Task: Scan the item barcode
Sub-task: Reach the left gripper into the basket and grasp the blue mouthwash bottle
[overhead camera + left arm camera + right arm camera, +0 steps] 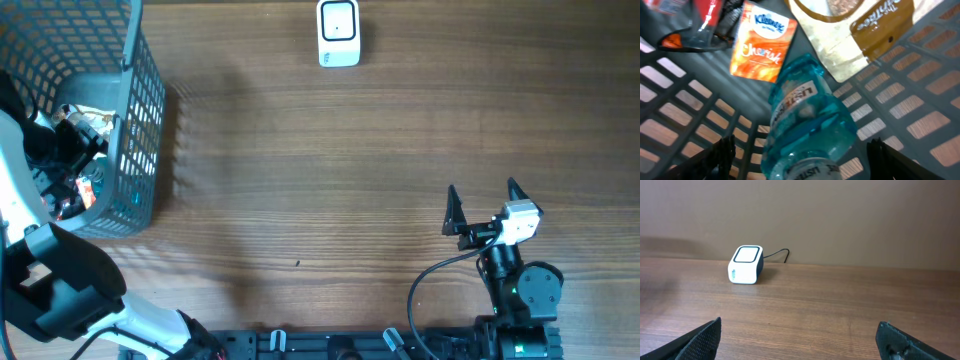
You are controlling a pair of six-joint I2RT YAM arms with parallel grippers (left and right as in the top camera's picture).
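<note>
A blue-green Listerine bottle point(805, 120) lies in the grey mesh basket point(140, 120), cap end towards the camera. My left gripper point(802, 152) is down inside the basket and open, one finger on each side of the bottle's cap end with a gap to each. An orange Kleenex pack point(762, 42) and a white-and-brown bag point(860, 30) lie beyond the bottle. The white barcode scanner point(338, 33) stands at the table's far edge, also visible as the scanner point(745, 265) in the right wrist view. My right gripper point(483, 195) is open and empty over bare table.
The basket point(690, 115) stands at the far left of the table with several other packets in it. The left arm point(60, 280) reaches over its near side. The scanner's cable point(780, 254) runs off behind it.
</note>
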